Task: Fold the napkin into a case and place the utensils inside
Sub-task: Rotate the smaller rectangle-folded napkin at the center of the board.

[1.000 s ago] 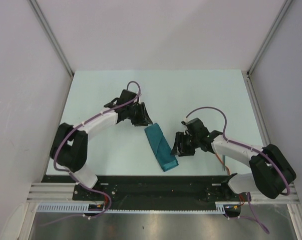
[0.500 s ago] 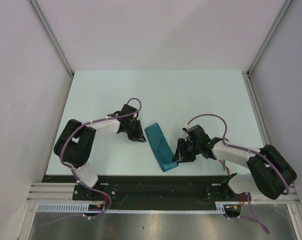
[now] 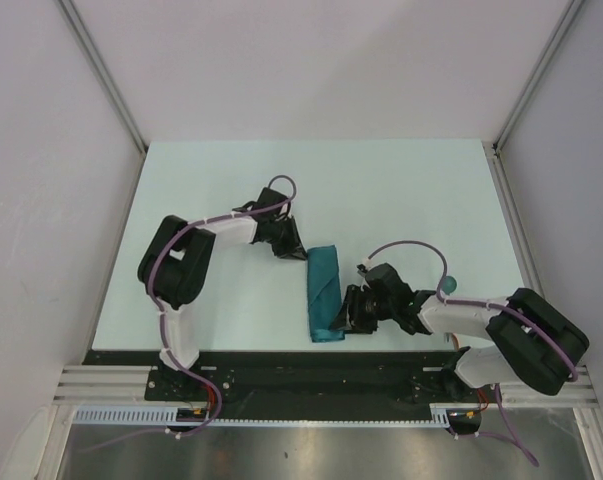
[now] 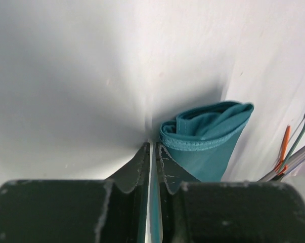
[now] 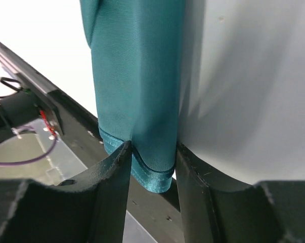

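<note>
Napkin (image 3: 323, 292) folded narrow; right pincer (image 5: 151, 167) clamped on its near end; left pincer (image 4: 152, 167) nearly together beside its far end.

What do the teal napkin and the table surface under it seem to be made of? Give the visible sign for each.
The napkin looks like a soft, finely woven or knitted fabric with a matte finish: a fine ribbed texture and a stitched hem show along its edge. The table appears to be a smooth, hard, pale sheet, possibly laminate or plastic, with soft shadows and faint sheen.

Teal case (image 3: 323, 293) lies flat (long, narrow) near table's front edge
</note>
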`<act>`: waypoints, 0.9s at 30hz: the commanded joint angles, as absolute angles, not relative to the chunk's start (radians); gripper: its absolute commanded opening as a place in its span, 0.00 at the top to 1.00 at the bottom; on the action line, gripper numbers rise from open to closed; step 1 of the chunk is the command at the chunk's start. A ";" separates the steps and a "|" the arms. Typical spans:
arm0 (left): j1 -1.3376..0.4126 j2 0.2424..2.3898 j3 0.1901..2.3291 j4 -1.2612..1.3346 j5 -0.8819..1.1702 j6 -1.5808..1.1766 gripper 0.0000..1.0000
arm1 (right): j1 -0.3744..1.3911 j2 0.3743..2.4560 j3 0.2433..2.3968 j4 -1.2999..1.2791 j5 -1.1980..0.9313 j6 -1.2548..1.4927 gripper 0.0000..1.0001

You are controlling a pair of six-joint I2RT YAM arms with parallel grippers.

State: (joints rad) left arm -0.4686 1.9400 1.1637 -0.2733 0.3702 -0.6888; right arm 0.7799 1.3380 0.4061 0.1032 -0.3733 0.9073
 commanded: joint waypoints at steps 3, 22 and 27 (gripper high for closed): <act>-0.471 2.002 1.276 -0.267 0.370 -0.713 0.87 | 0.822 1.423 0.426 0.264 -0.348 0.994 0.55; -0.503 2.132 1.328 -0.163 0.566 -0.792 0.88 | 0.882 1.769 0.656 0.442 -0.405 1.022 0.50; -0.488 2.134 1.368 -0.228 0.606 -0.766 0.87 | 0.884 1.850 0.779 0.402 -0.397 0.982 0.44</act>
State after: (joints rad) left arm -0.4908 2.1204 1.3209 -0.1749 0.5739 -0.7856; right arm 0.8791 1.7878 0.6979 0.4408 -0.4431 1.0359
